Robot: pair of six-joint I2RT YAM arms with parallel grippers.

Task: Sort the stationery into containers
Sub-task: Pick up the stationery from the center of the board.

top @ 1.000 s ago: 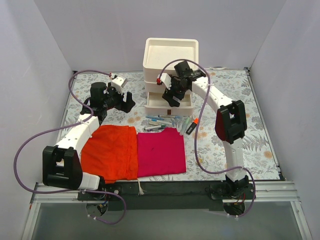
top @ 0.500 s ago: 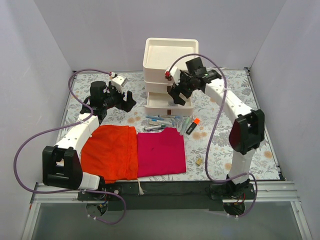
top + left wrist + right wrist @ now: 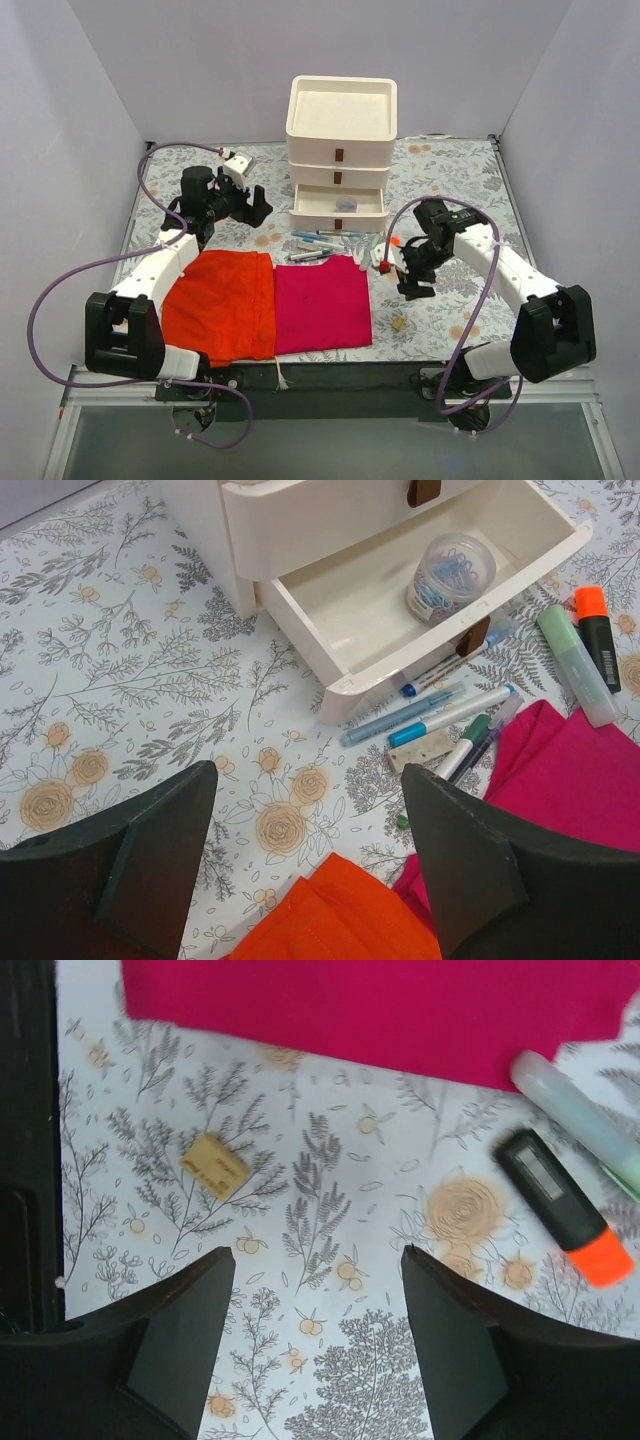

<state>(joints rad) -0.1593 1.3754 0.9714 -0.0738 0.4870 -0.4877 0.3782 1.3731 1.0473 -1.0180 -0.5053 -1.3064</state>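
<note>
step in hand, as i judge it: choosing the next pick, with one item already sorted. my right claw (image 3: pixel 315 1280) hangs open and empty over the table (image 3: pixel 330 1390), fingers spread with nothing between them. it sits between two candidates: the tan piece (image 3: pixel 215 1167) to one side and the highlighter (image 3: pixel 560 1205) to the other, neither touched. my left claw (image 3: pixel 305 780) is also open and empty, parked near the drawer unit (image 3: pixel 340 140), looking at the bottom drawer (image 3: pixel 340 620), which is pulled out and holds the round clip jar (image 3: pixel 452 575). the pens (image 3: pixel 445 715) lie in a loose row just in front of that drawer, and the pale green marker (image 3: pixel 575 665) lies just beside the highlighter. next move, if the tan piece is taken: shift toward it, narrow the jaws and go right down to the table, since the piece is small and flat. if the highlighter is taken: turn the wrist so the jaws cross its body. edges: the hem of the magenta cloth (image 3: pixel 350 1005) runs near both items, and the marker crowds one flank of the highlighter. the tan piece has open pattern all round it, though the dark near edge of the table is not far. the drawer mouth is open from above.
</note>
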